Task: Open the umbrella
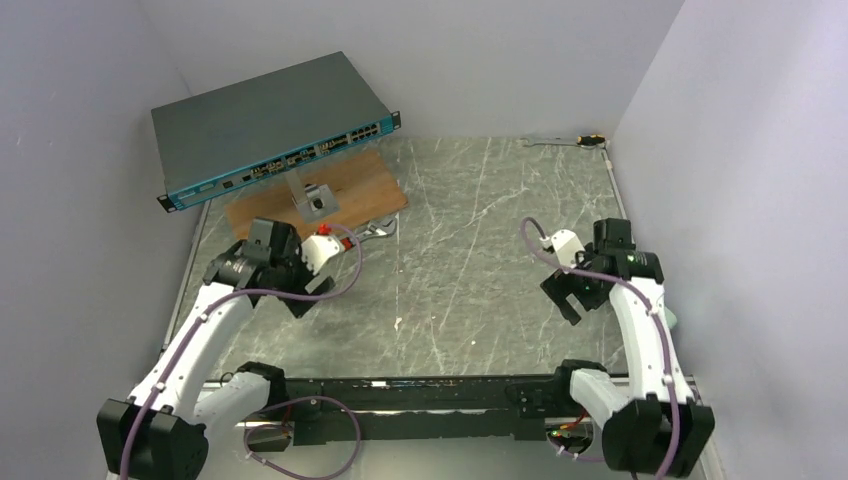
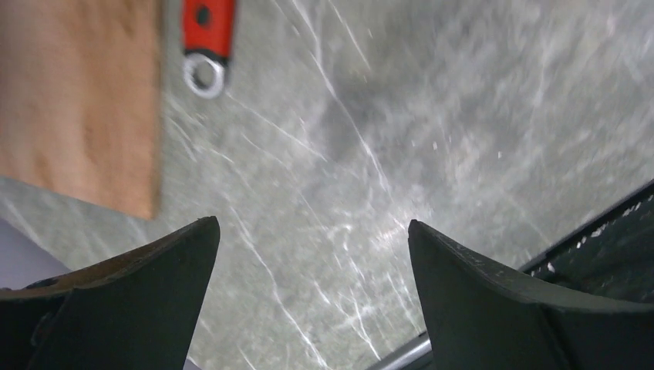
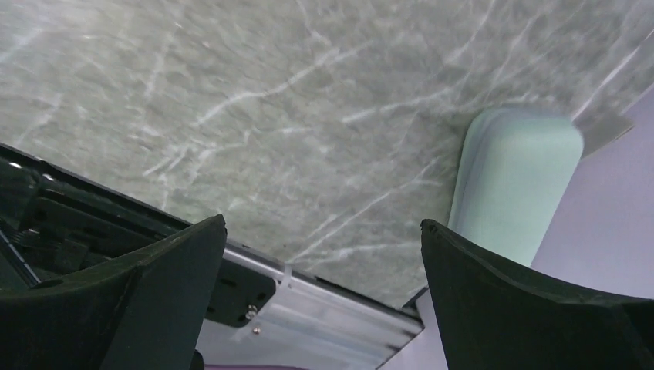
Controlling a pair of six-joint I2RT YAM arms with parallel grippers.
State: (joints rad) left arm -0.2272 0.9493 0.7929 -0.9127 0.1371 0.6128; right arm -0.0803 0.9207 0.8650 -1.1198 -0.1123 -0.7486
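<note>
Left fingers (image 2: 139,297) stood wide, empty, over bare desk (image 2: 432,123); red tool (image 2: 207,27) and board (image 2: 77,100) lay beyond. Right fingers (image 3: 513,304) were equally wide and empty, low over desk. Mint sleeve (image 3: 513,181) lay just past right fingertip, against wall (image 3: 609,239). Umbrella showed in no view; could not tell whether sleeve held it. Step judged: find and reach, nothing opened yet. Best course seemed: right arm swings toward sleeve, closes across its middle, draws it clear of wall so left arm could help.
</note>
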